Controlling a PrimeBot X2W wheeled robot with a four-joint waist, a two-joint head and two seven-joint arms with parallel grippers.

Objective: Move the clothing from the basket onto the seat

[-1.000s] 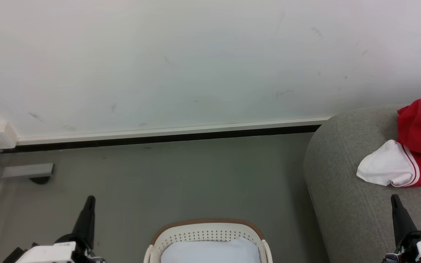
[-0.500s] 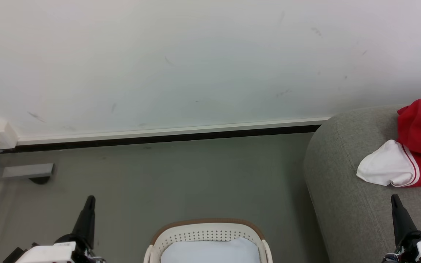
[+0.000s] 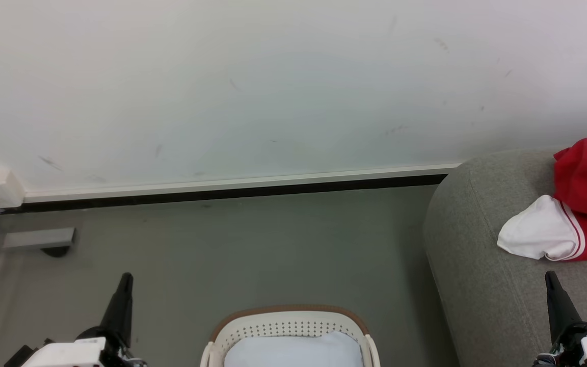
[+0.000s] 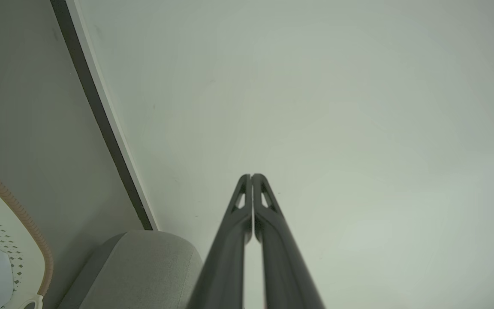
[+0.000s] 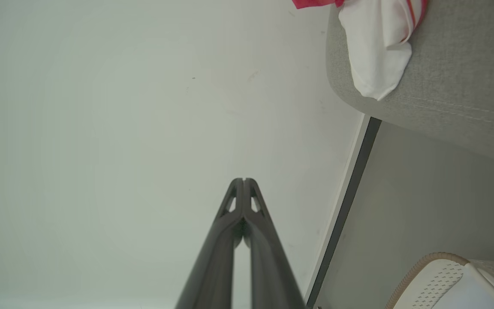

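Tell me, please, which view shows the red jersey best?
The head view: the jersey lies on the sofa, red body and white sleeve clear. The right wrist view catches mainly its sleeve at the top edge.

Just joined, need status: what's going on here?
Nothing is being handled right now. The red jersey lies on the grey sofa, its white sleeve toward the rounded arm. The basket in front of the robot holds a pale blue-white cloth. The left gripper and right gripper are both shut and empty, touching nothing.
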